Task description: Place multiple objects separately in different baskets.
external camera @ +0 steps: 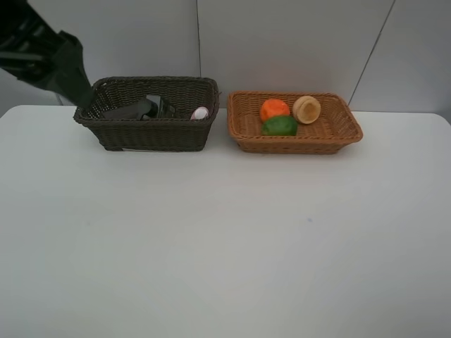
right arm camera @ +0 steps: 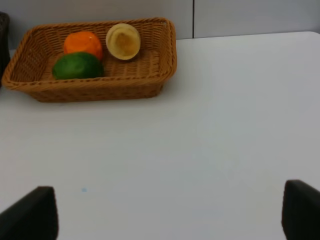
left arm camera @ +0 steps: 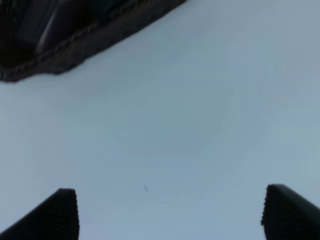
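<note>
Both baskets are woven from wicker-like strands with a rough, ribbed texture: the dark brown basket [external camera: 151, 130] looks matt, the tan basket [external camera: 296, 137] slightly warmer and matt too. The surface [external camera: 225, 246] is seen as smooth, white and matt. The orange [external camera: 274, 108] shows a finely dimpled skin, the lime [external camera: 280, 126] a smoother, faintly glossy one. The pale round fruit [external camera: 306, 109] appears dull. The left tool's fingers [left arm camera: 60, 215] are black, matt and ridged.

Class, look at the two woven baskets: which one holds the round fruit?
The light tan basket on the right: it holds the orange and green lime. The dark brown basket holds dark objects and a small whitish round thing instead.
</note>
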Tool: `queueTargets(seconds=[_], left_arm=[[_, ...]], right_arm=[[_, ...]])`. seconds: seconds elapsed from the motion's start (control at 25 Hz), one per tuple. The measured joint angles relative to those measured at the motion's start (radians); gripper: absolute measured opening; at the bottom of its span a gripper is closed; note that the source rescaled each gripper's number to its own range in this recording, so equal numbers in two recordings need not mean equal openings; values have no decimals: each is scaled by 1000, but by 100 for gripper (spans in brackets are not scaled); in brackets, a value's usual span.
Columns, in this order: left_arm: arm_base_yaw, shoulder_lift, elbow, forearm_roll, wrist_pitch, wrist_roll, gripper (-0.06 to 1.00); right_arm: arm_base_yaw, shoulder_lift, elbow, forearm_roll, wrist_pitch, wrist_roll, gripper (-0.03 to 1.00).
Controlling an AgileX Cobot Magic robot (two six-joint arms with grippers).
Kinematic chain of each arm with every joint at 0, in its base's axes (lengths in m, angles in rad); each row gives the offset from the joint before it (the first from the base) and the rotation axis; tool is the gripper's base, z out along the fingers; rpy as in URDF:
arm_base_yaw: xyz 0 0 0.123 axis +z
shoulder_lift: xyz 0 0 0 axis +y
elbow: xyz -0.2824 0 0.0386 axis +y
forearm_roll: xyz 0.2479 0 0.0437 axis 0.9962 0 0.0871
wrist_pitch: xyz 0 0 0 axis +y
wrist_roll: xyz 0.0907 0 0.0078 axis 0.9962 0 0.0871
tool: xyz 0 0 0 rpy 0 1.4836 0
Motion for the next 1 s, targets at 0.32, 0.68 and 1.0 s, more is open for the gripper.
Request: queueTargets(seconds=[0.32,0.68,1.0], left_arm=[[188,-429,295,-72,34,-23,95],[403,-875,418,-78,122,-33,95],[576,-1070,448,-111,122,36,95]], right_arm=[[0,0,0,0,0,0,97],[0,0,0,0,0,0,97],[0,0,0,0,0,0,97]])
